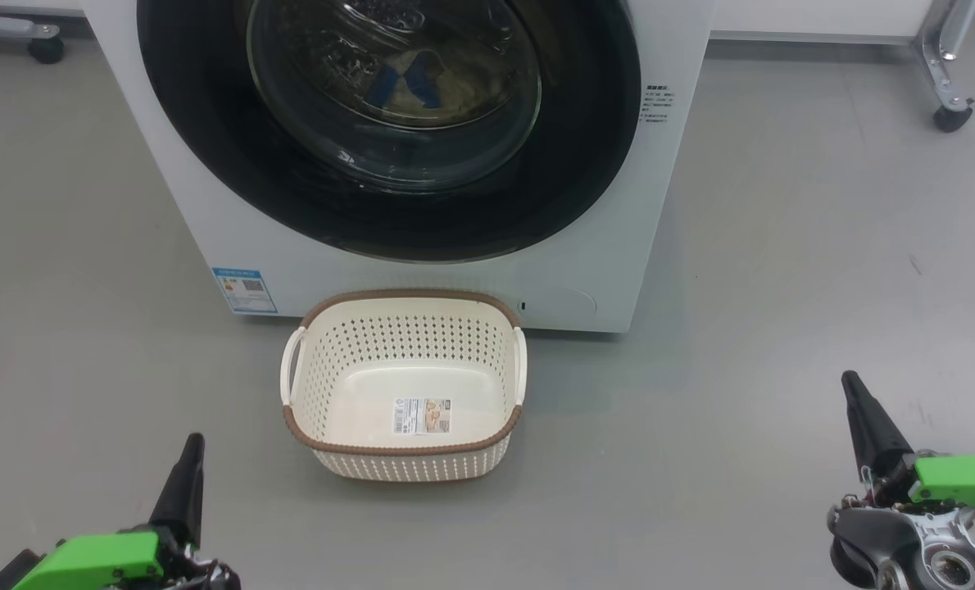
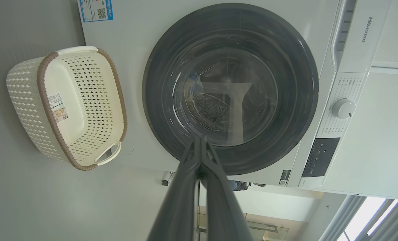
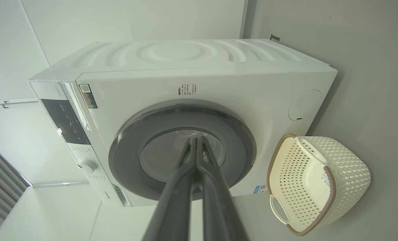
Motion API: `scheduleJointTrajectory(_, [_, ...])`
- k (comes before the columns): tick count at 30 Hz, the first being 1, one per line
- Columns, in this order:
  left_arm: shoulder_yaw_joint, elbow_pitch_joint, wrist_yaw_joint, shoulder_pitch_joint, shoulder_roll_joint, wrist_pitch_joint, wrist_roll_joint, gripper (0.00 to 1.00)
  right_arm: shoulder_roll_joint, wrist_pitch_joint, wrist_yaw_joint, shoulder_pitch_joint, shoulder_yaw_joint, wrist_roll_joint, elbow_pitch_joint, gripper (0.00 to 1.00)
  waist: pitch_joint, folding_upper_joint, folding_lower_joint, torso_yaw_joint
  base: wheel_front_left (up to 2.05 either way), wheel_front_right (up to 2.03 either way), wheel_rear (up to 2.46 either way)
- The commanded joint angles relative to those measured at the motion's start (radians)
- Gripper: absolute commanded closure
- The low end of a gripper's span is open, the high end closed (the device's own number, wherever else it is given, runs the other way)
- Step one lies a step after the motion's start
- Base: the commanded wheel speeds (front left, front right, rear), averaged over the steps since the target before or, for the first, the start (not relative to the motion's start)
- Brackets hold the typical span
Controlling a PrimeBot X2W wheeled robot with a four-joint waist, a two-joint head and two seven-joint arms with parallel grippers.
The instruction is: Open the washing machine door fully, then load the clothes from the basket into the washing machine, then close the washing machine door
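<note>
A big white front-loading washing machine [image 1: 619, 246] stands on a smooth grey floor [image 1: 782, 328]. Its large round door [image 1: 586, 164], a wide glossy black ring around a bulging clear glass bowl, sits shut and flush against the machine's front. Through the glass, pale cream-yellow soft fabric clothes [image 1: 463, 90] with a bright blue patch lie low in the perforated steel drum. A small blue sticker [image 1: 244, 289] is stuck low on the front panel, toward the robot's left.

Just in front of the machine, below the door, sits a small cream-white perforated plastic basket [image 1: 405, 467] with a brown rim and two white side handles. It stands upright on the floor, its far rim close to the machine's base. Its floor shows bare except for a rectangular label sticker [image 1: 422, 415].

The left claw [image 1: 192, 447] hangs low at the robot's left, its two long dark fingers pressed together into one point and pinching nothing, well apart from the basket. The right claw [image 1: 852, 389] is at the lower right, its fingers likewise pressed tight on nothing, and it too is well clear of the basket and machine.

In the left wrist view the closed fingers [image 2: 185, 174] point at the lower edge of the door ring [image 2: 286, 83], with the basket [image 2: 21, 87] off to one side and a white round dial [image 2: 343, 108] on the control panel. In the right wrist view the joined fingers [image 3: 215, 187] aim at the door glass [image 3: 162, 157], the basket [image 3: 349, 167] lying beside the machine.
</note>
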Motion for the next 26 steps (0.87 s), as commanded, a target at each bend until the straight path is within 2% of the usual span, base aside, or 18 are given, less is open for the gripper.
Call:
scheduleJointTrajectory(1, [0.036, -0.029, -0.007, -0.048, 0.015, 0.006, -0.004, 1.00, -0.017, 0.005, -0.003, -0.055, 0.021, 0.008, -0.031, 1.00, 0.000, 0.0000, 0.0000, 0.000, 0.00, 0.00, 0.00])
scheduleJointTrajectory(26, [0.036, -0.029, -0.007, -0.048, 0.015, 0.006, -0.004, 1.00, -0.017, 0.005, -0.003, -0.055, 0.021, 0.008, -0.031, 1.00, 0.000, 0.0000, 0.0000, 0.000, 0.00, 0.00, 0.00])
